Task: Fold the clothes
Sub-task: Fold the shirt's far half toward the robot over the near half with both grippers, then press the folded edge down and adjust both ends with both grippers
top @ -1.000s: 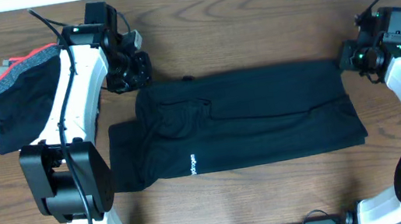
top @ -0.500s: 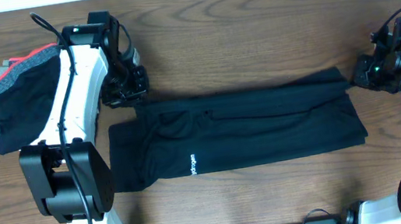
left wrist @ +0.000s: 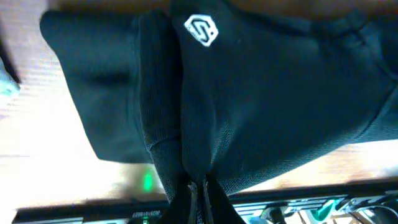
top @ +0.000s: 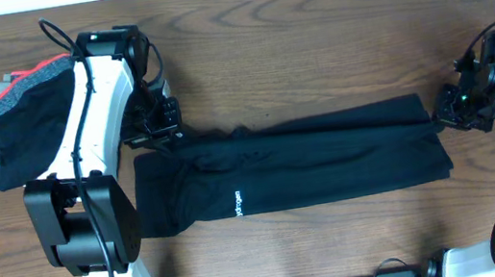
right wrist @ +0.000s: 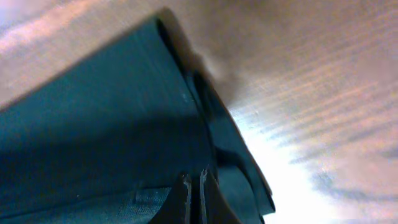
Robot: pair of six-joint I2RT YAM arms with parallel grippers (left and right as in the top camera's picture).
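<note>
Since a second ago, the far long edge of the long plain black trousers of soft fabric (top: pixel 309 159) has come toward me, so the band of cloth reads narrower front to back.

Trousers lie lengthwise across the middle of the brown wooden table (top: pixel 310 32), waist end left, leg ends right. Tiny white lettering (top: pixel 237 203) sits near the front edge.

Left gripper (top: pixel 158 134): tips pinched together on the far corner at the waist end. Its wrist view shows cloth gathered between them and the small white hexagon logo (left wrist: pixel 201 30) beyond.

Right gripper (top: pixel 448 116): clamped on the far corner at the leg end.

I judge both ends are held at once so the edge travels straight and taut for a lengthwise fold. The carried edge is not yet at the near edge.

Stack of black, grey, red-orange and beige garments (top: pixel 17 117) sits well apart at far left, partly hidden by the left arm.
</note>
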